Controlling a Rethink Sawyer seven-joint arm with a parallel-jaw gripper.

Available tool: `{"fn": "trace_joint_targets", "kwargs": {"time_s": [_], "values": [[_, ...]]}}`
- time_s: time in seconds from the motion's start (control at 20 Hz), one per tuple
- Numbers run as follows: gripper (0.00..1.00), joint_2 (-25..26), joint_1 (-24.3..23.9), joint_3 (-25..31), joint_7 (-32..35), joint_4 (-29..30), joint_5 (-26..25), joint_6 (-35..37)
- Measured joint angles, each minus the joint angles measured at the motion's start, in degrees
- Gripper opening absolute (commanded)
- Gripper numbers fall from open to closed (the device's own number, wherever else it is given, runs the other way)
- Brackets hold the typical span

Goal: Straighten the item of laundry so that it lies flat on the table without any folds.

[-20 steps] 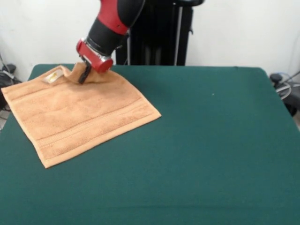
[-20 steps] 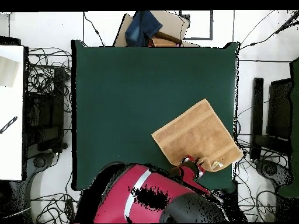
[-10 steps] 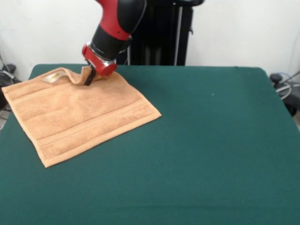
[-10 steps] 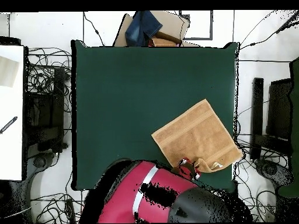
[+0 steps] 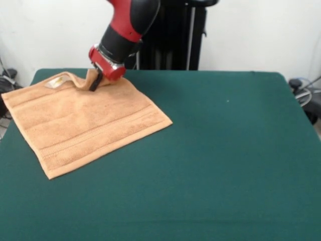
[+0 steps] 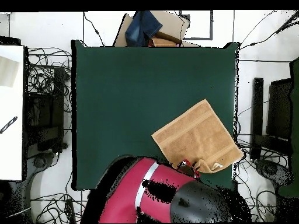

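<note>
The orange-tan towel point(image 5: 85, 123) lies mostly flat on the left part of the dark green table point(image 5: 225, 150) in the front view. Its far edge is pulled up into a small raised fold where my gripper point(image 5: 94, 80) is shut on it. The white label point(image 5: 56, 82) lies just left of that fold. In the overhead view the towel point(image 6: 195, 134) lies near the table's right edge point(image 6: 235, 105), and my gripper point(image 6: 188, 167) pinches its bottom edge, beside a folded-over corner.
The black pedestal point(image 5: 170, 35) stands behind the table's far edge. A cardboard box with blue cloth point(image 6: 149, 28) sits beyond the table's top edge in the overhead view. Cables lie on the floor on both sides.
My gripper has moved a little toward the table's far edge and down, still holding the towel's far edge. The rest of the towel has not moved.
</note>
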Motion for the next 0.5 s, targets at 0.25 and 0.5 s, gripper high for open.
{"fn": "trace_joint_targets", "kwargs": {"time_s": [0.25,0.5], "values": [[0.0,1.49,-1.34,0.09,0.06,1.85,-0.03,-5.54],[0.0,1.49,-3.67,0.07,0.06,4.72,-0.78,-5.9]]}}
